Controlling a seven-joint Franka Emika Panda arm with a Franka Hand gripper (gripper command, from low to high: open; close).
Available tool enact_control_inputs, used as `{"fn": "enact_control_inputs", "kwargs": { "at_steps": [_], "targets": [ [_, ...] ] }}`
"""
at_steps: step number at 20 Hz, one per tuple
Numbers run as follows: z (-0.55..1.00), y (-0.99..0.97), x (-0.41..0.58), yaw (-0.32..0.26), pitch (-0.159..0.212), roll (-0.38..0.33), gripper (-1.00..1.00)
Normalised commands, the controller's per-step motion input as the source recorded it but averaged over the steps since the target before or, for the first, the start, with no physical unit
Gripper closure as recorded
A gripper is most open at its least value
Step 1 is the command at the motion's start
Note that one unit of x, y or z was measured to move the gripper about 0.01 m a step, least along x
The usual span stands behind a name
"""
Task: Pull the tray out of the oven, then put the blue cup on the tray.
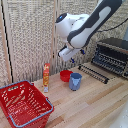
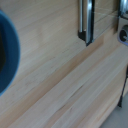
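Blue cup (image 1: 75, 81) upright on worktop (image 1: 95, 107), touching or just beside red bowl (image 1: 65, 75), near the drawn-out tray (image 1: 93, 73) before the oven (image 1: 113, 56). Gripper (image 1: 70, 55) poised above cup and bowl; fingers spread wide open. Risks: catching the bowl alongside, tipping the cup during descent, an unsteady seat on thin bars. Exterior view alone gives red basket (image 1: 24, 104) and box (image 1: 46, 76); wrist view a blurred blue rim (image 2: 7, 52), a dark edge, shiny metal bars and the wooden worktop.

Exterior view: even, bright lighting, soft low-resolution detail, faint shadows on light wooden tabletop (image 1: 100, 102). Wrist view: heavy blur throughout.
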Motion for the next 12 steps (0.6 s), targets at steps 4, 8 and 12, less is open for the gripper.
{"fn": "enact_control_inputs", "kwargs": {
  "at_steps": [4,8,12],
  "targets": [
    [-0.02,-0.46,0.0,0.08,-0.005,-0.303,-1.0],
    [0.04,-0.52,0.0,0.09,-0.065,-0.227,-1.0],
    [0.2,-0.75,-0.032,0.034,-0.073,-0.193,-1.0]
  ]
}}
